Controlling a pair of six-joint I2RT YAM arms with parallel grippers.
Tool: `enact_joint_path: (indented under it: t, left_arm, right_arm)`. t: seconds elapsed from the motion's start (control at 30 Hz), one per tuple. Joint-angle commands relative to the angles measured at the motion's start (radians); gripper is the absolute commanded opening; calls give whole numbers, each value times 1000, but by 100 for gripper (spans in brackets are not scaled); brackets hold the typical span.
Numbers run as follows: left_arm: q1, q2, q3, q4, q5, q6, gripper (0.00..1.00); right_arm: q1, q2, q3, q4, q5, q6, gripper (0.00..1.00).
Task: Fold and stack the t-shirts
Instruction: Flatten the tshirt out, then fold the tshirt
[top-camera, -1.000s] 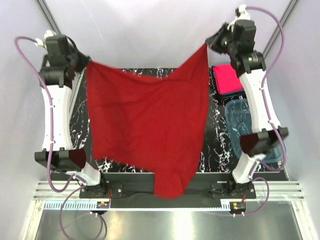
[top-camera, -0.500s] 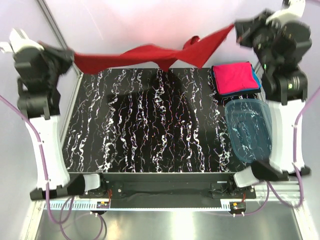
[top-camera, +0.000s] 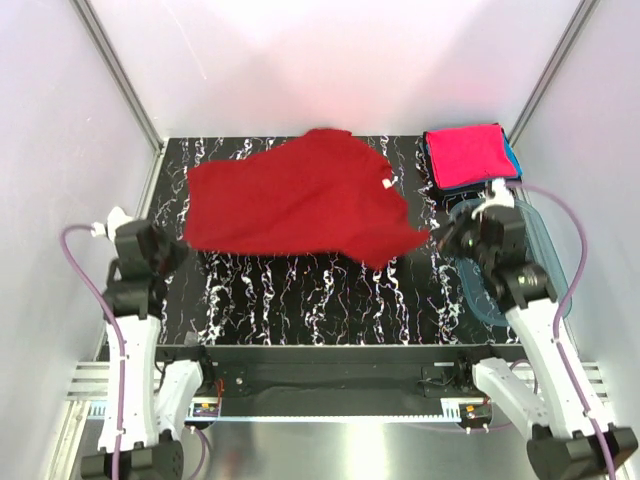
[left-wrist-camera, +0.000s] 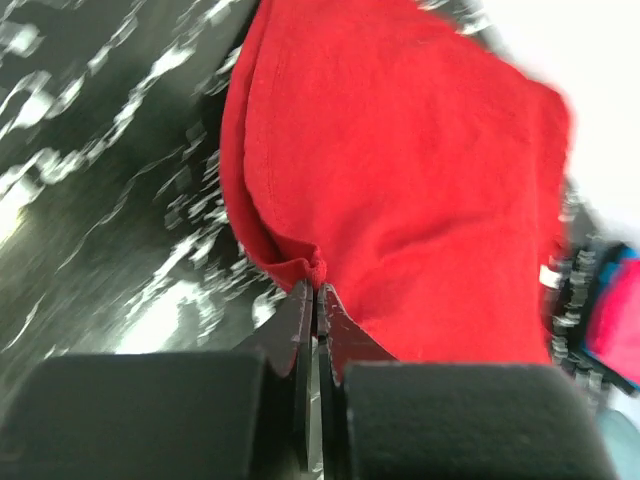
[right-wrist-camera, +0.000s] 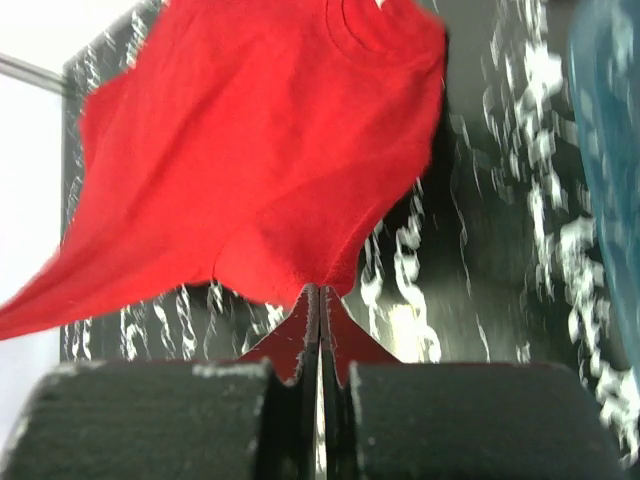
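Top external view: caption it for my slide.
Left gripper and right gripper hold the red t-shirt spread over the table.

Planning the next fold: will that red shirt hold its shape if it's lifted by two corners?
Probably floppy: the red shirt puckers at the left pincer and right pincer. Likely light, since small edge pinches hold it.

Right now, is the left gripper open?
No, in the left wrist view the left gripper is shut, its fingers pressed together on a pinched edge of the dark red t-shirt.
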Motion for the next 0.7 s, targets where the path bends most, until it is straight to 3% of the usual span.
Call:
enact_joint_path:
  t: [0.0,0.13,0.37,0.53,0.67]
  left_arm:
    - [3,-33,-143,12,-122,-87,0]
    - [4,66,-329,86,-103,-211,0]
    - [7,260,-384,100,-99,-299,0]
    - [6,220,-386,95,-201,-295,0]
    - [7,202,-369,94,-253,-296,0]
  right_arm:
    - [-3,-116,-106,9,10,93,0]
    - [-5,-109,-260,24,62,158,0]
    - [-5,-73,-309,84,62,177,0]
    - [-5,22,-245,95,146,106,0]
    - [-3,213,-184,119,141,63,0]
